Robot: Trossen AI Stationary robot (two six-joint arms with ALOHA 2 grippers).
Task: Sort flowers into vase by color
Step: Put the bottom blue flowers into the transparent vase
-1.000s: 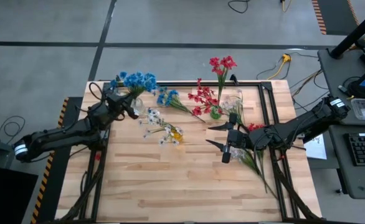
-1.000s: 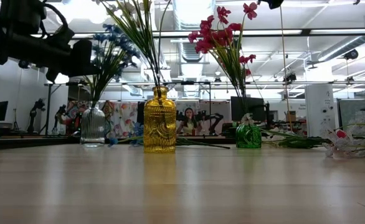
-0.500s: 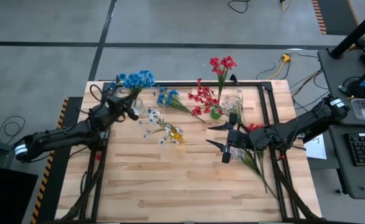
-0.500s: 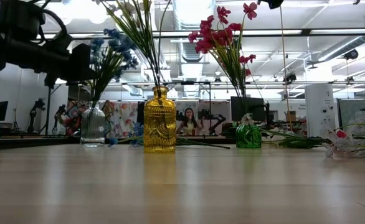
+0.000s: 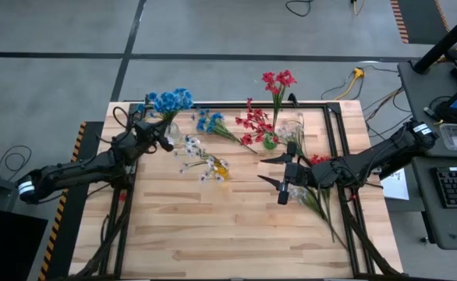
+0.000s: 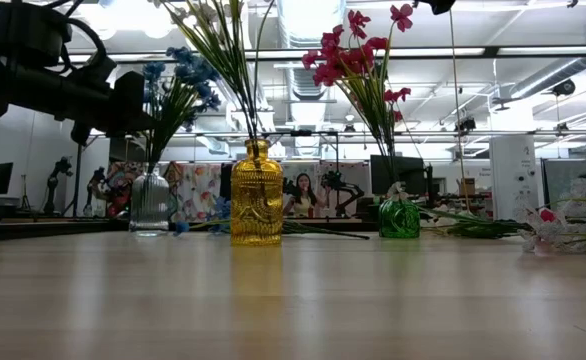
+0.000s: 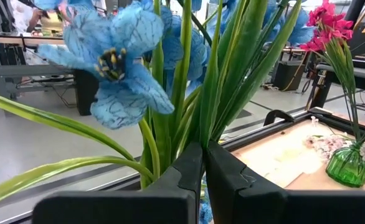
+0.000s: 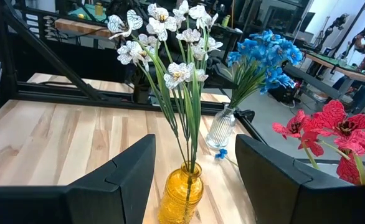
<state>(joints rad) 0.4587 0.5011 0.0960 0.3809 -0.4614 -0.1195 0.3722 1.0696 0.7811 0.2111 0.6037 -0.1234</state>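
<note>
- your left gripper [image 5: 164,143] sits upper left in the high view, jaws clamped together on a blue sprig [image 7: 117,56], its stem running upright and the clear vase [image 5: 171,131] just beside and below it.
- lower along that stem line; the table edge [image 5: 213,104] is close behind.
- your right gripper [image 5: 279,178], jaws apart and empty, waits right of centre, nearer the loose flowers [image 5: 316,199] lying at the right.
- the yellow vase [image 5: 221,168] holds white, the green vase [image 5: 270,142] red.
</note>
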